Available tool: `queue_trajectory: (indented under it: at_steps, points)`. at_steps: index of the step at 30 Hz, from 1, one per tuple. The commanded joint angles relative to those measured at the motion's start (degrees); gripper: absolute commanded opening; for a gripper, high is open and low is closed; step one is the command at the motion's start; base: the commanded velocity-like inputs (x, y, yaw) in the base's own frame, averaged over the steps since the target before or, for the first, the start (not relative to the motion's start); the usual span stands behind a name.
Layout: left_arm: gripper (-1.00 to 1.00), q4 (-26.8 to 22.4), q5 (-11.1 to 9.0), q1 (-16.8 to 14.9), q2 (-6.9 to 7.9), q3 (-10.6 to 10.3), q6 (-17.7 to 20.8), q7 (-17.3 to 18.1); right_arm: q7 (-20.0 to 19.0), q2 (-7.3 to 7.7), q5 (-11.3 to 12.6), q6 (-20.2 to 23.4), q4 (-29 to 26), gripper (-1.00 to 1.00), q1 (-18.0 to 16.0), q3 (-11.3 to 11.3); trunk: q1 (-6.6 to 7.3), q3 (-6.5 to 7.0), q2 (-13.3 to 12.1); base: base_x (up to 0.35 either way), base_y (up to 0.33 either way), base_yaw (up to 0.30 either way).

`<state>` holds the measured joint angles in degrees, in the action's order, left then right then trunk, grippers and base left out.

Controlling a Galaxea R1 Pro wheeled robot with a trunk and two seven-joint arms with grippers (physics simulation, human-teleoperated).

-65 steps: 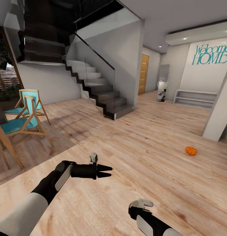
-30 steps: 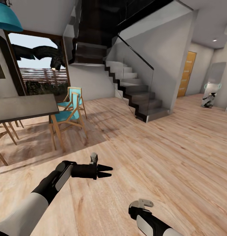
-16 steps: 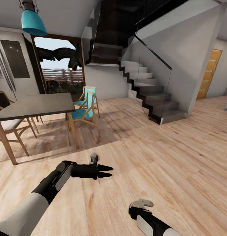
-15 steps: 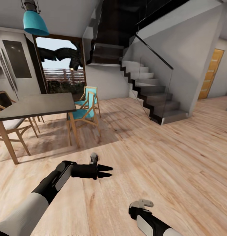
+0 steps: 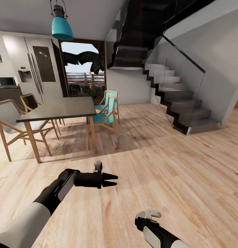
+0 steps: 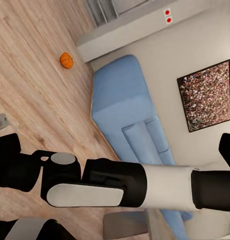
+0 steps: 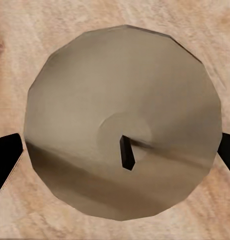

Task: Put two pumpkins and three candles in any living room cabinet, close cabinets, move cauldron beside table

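Cream candle [image 7: 122, 122] w/ dark wick clamped betw right gripper [image 7: 115, 150] jaws. Left gripper [image 5: 110, 180] open, empty. Pumpkin [image 6: 67, 60] on floor nr blue sofa [image 6: 129, 135]. Keep grip firm, drive smoothly to cabinet.

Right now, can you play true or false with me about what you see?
1. A teal hanging lamp hangs above the dark rectangular dining table. True.
2. The small orange ribbed pumpkin sits on the blue sofa. False: it lies on the wooden floor, apart from the sofa.
3. A cream-white round candle sits between the fingertips of the right end effector. True.
4. The staircase has red steps. False: the steps are dark and pale grey, with a glass side panel.
5. The chair at the table's end has a teal seat. True.
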<state>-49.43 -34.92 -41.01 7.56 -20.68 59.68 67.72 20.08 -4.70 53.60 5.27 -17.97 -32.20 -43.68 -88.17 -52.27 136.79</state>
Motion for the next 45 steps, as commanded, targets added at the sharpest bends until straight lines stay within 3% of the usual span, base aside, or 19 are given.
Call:
queue_trajectory:
  at_steps: [1, 45]
  points:
    - [1.00, 0.01, -0.15, -0.05, 0.01, -0.15, 0.32, 0.13, 0.40, 0.04, 0.10, 0.27, -0.13, -1.00, -0.05, -0.44, 0.01, -0.06, 0.03, 0.000, 0.000, 0.293]
    - [1.00, -0.11, -0.15, -0.04, -0.17, -0.15, 0.32, 0.12, 0.40, 0.04, 0.10, 0.27, -0.06, -1.00, -0.05, -0.44, 0.01, -0.06, 0.03, 0.000, 0.000, 0.293]
